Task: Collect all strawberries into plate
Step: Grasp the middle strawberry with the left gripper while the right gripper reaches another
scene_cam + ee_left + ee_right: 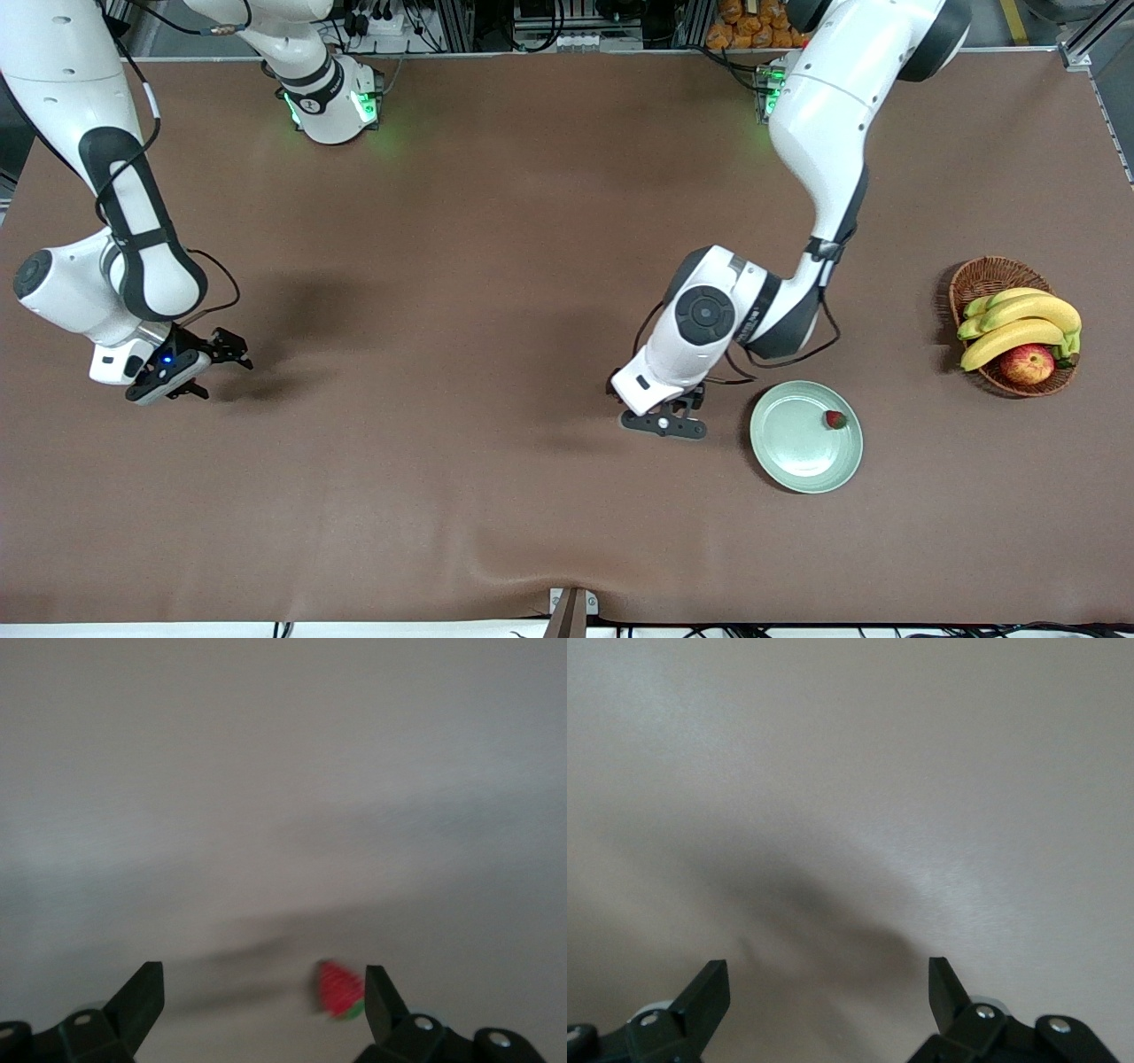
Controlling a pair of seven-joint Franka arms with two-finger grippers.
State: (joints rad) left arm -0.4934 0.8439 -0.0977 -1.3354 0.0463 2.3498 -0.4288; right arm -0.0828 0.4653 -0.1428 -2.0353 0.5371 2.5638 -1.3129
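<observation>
Strawberry in plate [834,419]: one small red berry with a green top, sitting on the plate close to the rim, on the side toward the basket.
Strawberry on bench [341,989]: a second one, seen only in the left wrist view, lying on the brown surface just inside one fingertip of the left end effector, not touching either finger as far as I can tell. The front view hides it under the left arm.
Third strawberry: not to be found in any view.
Plate [784,443]: pale green, round and shallow, flat on the bench, close beside the left end effector and nearer to the front camera than the basket.
Left end effector [666,424]: low over the bench right next to the plate, pointing down, fingers [140,997] spread wide and released, gripping nothing.
Right end effector [221,353]: over bare bench at the right arm's end, well apart from the plate, fingers [709,992] wide apart and released, nothing between them; this arm is moving.
Basket [983,276]: brown wicker, toward the left arm's end of the bench.
Bananas [1019,321]: a yellow bunch lying in the basket.
Apple [1028,363]: red and yellow, in the basket beside the bananas, on their nearer side.
Bench [496,248]: covered in plain brown.
</observation>
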